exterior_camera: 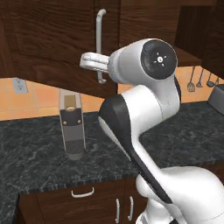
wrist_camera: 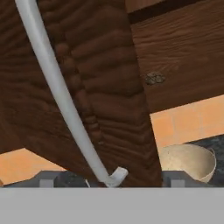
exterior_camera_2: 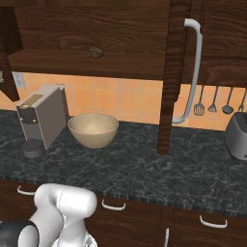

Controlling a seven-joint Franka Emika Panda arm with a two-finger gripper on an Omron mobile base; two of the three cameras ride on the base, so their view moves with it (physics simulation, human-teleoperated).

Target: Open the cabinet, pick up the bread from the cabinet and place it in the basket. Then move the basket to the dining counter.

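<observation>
The dark wood cabinet [exterior_camera_2: 58, 24] has its left side open, and its door [exterior_camera_2: 169, 72] stands swung out edge-on. A small brown bread [exterior_camera_2: 95, 52] lies on the open shelf and is also the bread [wrist_camera: 154, 78] of the hand view. The round tan basket [exterior_camera_2: 93, 129] sits on the black counter below the shelf. My gripper [wrist_camera: 109, 180] is open, with its fingers wide apart on either side of the lower end of the silver handle [wrist_camera: 57, 87]. From the left, the gripper [exterior_camera: 97, 62] is at the handle [exterior_camera: 101, 43]. The dining counter is out of view.
A grey-and-black coffee machine [exterior_camera_2: 41, 118] stands left of the basket on the black granite counter [exterior_camera_2: 144, 169]. A toaster [exterior_camera_2: 236, 135] sits at the right end, under hanging utensils [exterior_camera_2: 212, 101]. The swung-out door juts over the counter, right of the basket.
</observation>
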